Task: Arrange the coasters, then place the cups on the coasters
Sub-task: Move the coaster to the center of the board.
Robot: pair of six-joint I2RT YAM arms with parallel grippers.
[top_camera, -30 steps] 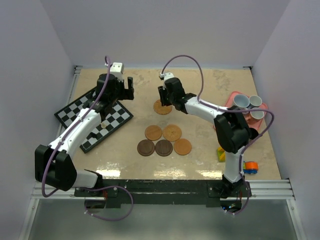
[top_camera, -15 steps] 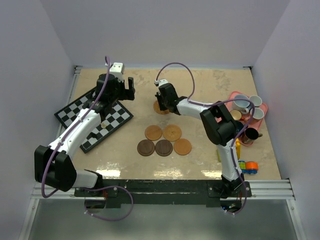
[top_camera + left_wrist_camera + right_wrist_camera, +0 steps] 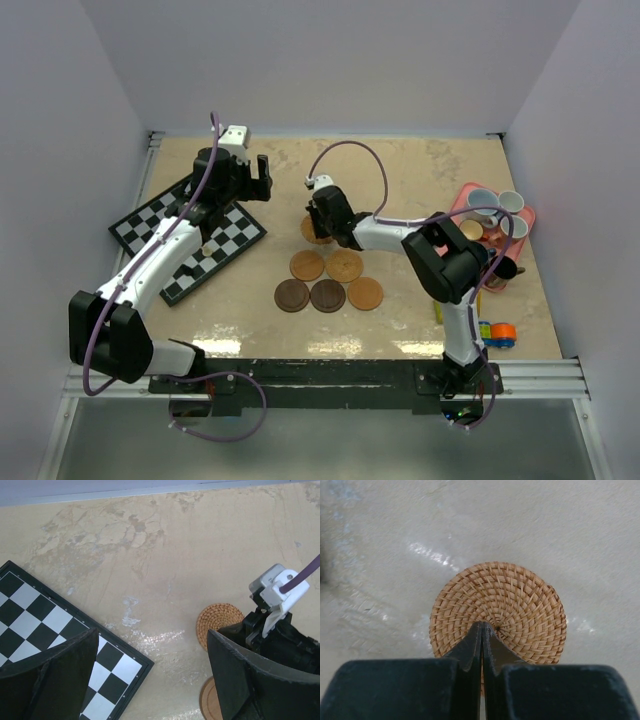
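A woven tan coaster [image 3: 520, 600] lies flat on the table, and my right gripper [image 3: 482, 626] is shut with its tips resting on the disc near its centre; nothing is between the jaws. From above, that gripper [image 3: 322, 222] covers most of this coaster [image 3: 309, 233]. Just nearer lie three tan coasters [image 3: 344, 265] and two dark brown coasters [image 3: 292, 295] in two rows. Pale cups [image 3: 482, 202] stand on the pink tray [image 3: 527, 212] at the right. My left gripper [image 3: 245, 172] hangs open over the chessboard's corner, its jaws [image 3: 152, 645] empty, with the woven coaster [image 3: 222, 622] to their right.
A black and white chessboard [image 3: 185, 235] lies at the left under my left arm. Small coloured pieces [image 3: 500, 333] sit at the front right, beside the right arm's base. The right arm's elbow [image 3: 445, 262] is folded over the table's right middle.
My right gripper has shut and slid left and nearer, with the woven coaster shifting the same way under its tips. The right elbow has folded inward. The left arm has stayed still.
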